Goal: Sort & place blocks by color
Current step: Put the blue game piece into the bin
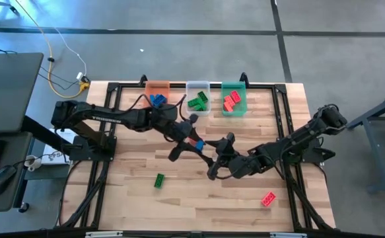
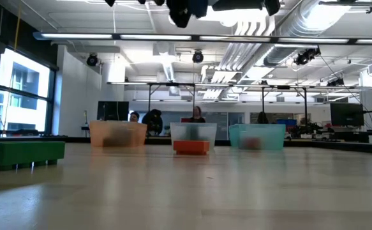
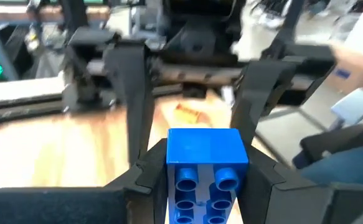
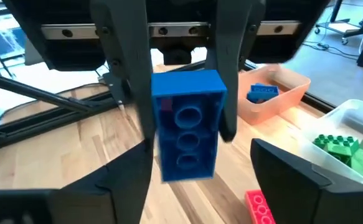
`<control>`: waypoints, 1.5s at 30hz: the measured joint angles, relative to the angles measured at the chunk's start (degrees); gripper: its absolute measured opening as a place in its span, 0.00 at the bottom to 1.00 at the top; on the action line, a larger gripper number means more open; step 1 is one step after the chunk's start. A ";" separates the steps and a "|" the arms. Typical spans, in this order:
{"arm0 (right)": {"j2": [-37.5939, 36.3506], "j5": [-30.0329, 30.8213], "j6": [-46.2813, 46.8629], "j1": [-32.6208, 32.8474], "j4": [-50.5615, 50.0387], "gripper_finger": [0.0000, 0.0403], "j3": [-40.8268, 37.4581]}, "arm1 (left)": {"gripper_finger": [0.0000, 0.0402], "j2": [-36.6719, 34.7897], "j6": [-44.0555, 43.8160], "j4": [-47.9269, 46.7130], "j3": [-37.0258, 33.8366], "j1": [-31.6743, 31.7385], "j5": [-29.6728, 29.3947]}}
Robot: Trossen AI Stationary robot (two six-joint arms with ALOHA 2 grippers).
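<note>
My left gripper (image 1: 193, 142) hovers over the middle of the table, shut on a blue block (image 1: 199, 144). My right gripper (image 1: 215, 158) faces it from the right, open. In the right wrist view its fingers stand wide on either side of the blue block (image 4: 187, 124), apart from it. A red block (image 4: 259, 208) lies on the table under the two grippers. Loose blocks lie flat on the table: a green one (image 1: 159, 180) and a red one (image 1: 268, 198). The low view shows both grippers only at the picture's top edge. My left gripper pinches the blue block (image 3: 206, 149) between its two fingers (image 3: 147, 177), one on each long side. The fingers come from the left, almost level. The block is lifted clear of the table and sticks out beyond the fingertips, its hollow underside (image 4: 186, 140) facing the right gripper.
Three bins stand in a row at the far edge: an orange bin (image 1: 157, 86) with blue blocks, a clear bin (image 1: 198, 86) with green blocks, a green bin (image 1: 234, 86) with red blocks. A dark frame runs along the table's sides. Bare wood lies toward the near edge.
</note>
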 joint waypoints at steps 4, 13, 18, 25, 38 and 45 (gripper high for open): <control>-0.06 0.13 -0.92 -0.11 0.35 0.66 0.00 | 0.28 -2.73 3.07 -7.52 -0.04 1.01 -3.99; -0.04 0.04 -2.59 -1.91 0.14 0.66 0.00 | 0.28 -10.74 9.94 -28.40 -0.17 8.11 -10.09; -0.04 -0.04 -2.60 -3.96 0.04 0.66 0.00 | 0.28 -12.88 11.90 -36.45 -0.15 15.32 -13.23; -0.04 -3.56 -2.60 -7.32 0.04 0.67 0.00 | 0.29 -11.93 14.81 -41.55 -0.15 25.32 -19.18; -0.04 -7.98 -2.60 -11.35 0.02 0.67 0.00 | 0.29 -3.07 14.83 -39.52 -0.15 41.86 -27.41; -0.04 -8.04 -2.59 -11.28 0.02 0.67 0.00 | 0.29 3.11 13.94 -34.91 -0.15 46.42 -27.50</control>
